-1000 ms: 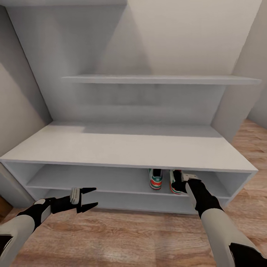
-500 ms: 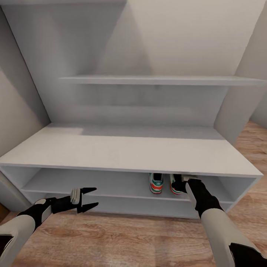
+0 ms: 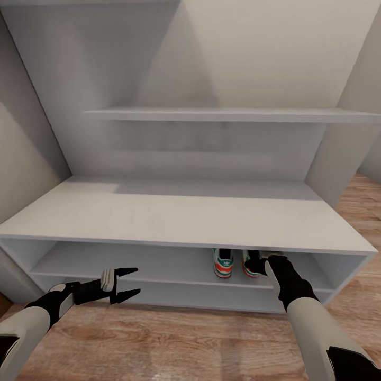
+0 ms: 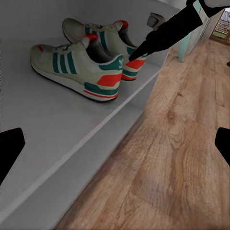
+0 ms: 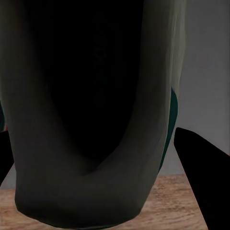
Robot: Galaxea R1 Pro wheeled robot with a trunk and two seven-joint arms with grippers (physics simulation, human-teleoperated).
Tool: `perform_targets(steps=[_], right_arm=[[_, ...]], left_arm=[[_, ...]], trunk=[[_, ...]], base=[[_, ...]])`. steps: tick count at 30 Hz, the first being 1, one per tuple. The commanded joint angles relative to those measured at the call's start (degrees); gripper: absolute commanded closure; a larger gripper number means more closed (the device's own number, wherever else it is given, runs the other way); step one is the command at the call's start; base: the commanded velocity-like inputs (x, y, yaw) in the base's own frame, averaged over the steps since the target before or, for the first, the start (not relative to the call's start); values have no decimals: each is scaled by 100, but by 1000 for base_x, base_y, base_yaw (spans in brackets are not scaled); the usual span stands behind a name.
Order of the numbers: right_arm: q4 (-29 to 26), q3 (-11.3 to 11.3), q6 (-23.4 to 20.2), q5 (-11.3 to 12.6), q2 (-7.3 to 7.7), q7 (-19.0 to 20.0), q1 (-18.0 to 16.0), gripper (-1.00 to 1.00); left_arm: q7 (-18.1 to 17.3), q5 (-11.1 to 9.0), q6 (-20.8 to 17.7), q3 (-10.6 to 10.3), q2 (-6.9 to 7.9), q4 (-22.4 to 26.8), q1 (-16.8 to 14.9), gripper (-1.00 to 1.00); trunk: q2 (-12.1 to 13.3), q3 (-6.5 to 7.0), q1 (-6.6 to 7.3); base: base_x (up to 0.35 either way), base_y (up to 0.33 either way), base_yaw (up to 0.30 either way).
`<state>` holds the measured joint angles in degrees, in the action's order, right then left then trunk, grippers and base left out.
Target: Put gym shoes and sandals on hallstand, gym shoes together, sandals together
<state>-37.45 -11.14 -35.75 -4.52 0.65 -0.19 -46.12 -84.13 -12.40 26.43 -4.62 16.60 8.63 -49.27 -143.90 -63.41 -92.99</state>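
Observation:
Two white gym shoes with green stripes and red-orange heels stand side by side, heels outward, on the upper open shelf of the pale hallstand (image 3: 174, 217). The left gym shoe (image 3: 223, 263) (image 4: 76, 67) stands free. My right gripper (image 3: 256, 261) reaches under the bench top and is shut on the heel of the right gym shoe (image 3: 248, 270) (image 4: 108, 36). That shoe's dark inside (image 5: 96, 96) looms between my right fingers (image 5: 203, 175). My left gripper (image 3: 127, 283) (image 4: 115, 148) hangs open and empty over the corridor floor (image 3: 185, 344), left of the shoes. No sandals are in view.
A floating wall shelf (image 3: 222, 114) runs above the bench. Walls close in on both sides of the hallstand. The shelf space left of the shoes (image 3: 121, 259) is bare, and wood flooring (image 4: 177, 158) stretches in front of the unit.
The view shifted slightly, then settled. The right gym shoe went from tilted and sticking out to further in on the shelf beside the other. The left arm kept still.

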Motion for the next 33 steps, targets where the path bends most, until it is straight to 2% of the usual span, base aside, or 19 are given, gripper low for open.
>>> perform_targets(steps=[1, 15, 16, 25, 33], right_arm=[[-8, -11, -29, -44, -3, 10, -3, 100], [-8, -11, -29, -48, -3, 10, -3, 100], [-8, -11, -29, -49, -3, 10, -3, -100], [-8, -11, -29, -43, -3, 10, -3, -100], [-8, -11, -29, -41, -3, 10, -3, -100]], left_arm=[[-7, -54, 38, -47, 2, -2, -4, -100], [-7, -55, 43, -47, 7, -2, -4, -100], [-7, -54, 43, -47, 5, -2, -4, -100], [-7, -55, 43, -47, 2, -2, -4, -100], [-7, -54, 43, -47, 3, -2, -4, -100]], trunk=[[-2, -5, 1], [-2, -5, 1], [-2, -5, 1], [-2, -5, 1], [-2, -5, 1]], base=[[134, 0, 0], [20, 0, 0], [0, 0, 0], [-14, 0, 0], [-281, 0, 0]])
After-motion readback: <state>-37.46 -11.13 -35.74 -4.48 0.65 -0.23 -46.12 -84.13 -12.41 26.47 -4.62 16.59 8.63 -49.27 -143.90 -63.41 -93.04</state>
